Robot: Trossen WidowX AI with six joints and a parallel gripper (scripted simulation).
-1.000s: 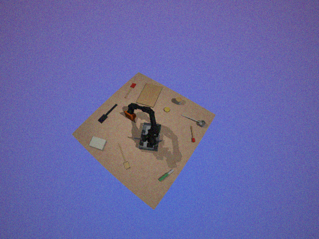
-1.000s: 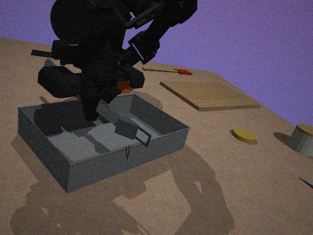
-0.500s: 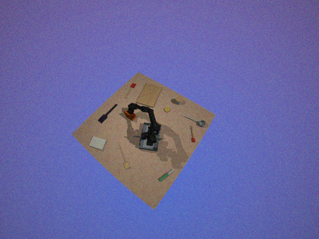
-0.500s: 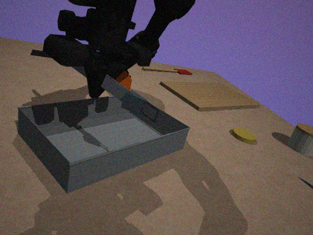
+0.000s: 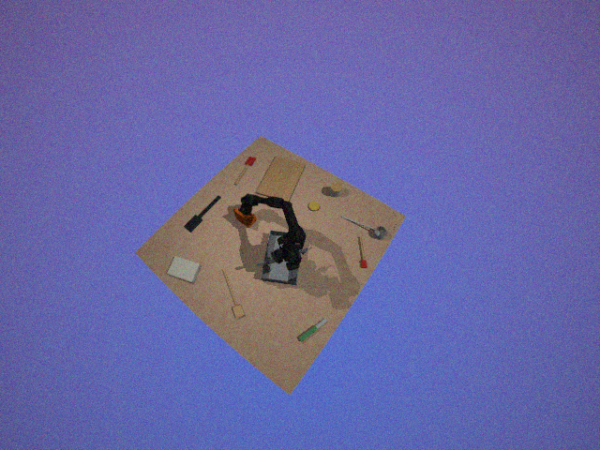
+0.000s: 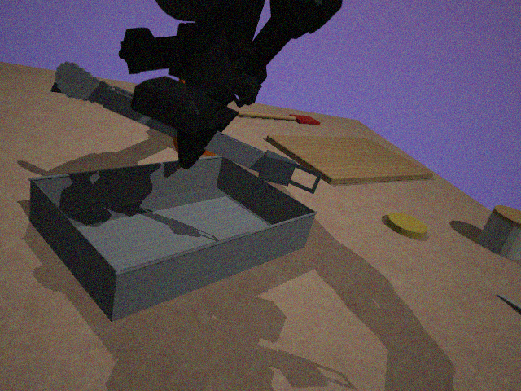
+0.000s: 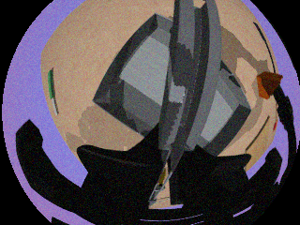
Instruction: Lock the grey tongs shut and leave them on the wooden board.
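Observation:
The grey tongs (image 5: 306,250) (image 6: 235,147) (image 7: 208,70) are held in the air above the roasting tin (image 6: 210,273) (image 7: 145,61). My gripper (image 6: 187,161) (image 7: 164,126) is shut on them partway along, with the two arms pressed close together. In the exterior view the scalloped tips are at the upper left and the hinge with its pull ring at the lower right; the tips stand higher in the picture. The lock inside the hinge is hidden. The wooden board (image 5: 280,176) (image 6: 357,160) lies flat beyond the tin with nothing on it.
A yellow disc (image 5: 313,206) (image 6: 405,224) and a jar (image 5: 336,187) (image 6: 505,231) are right of the board. A red-headed spatula (image 5: 249,160) (image 6: 307,119) lies behind it. A white block (image 5: 184,269), a black turner (image 5: 193,223) and a green-handled knife (image 5: 307,332) lie further out.

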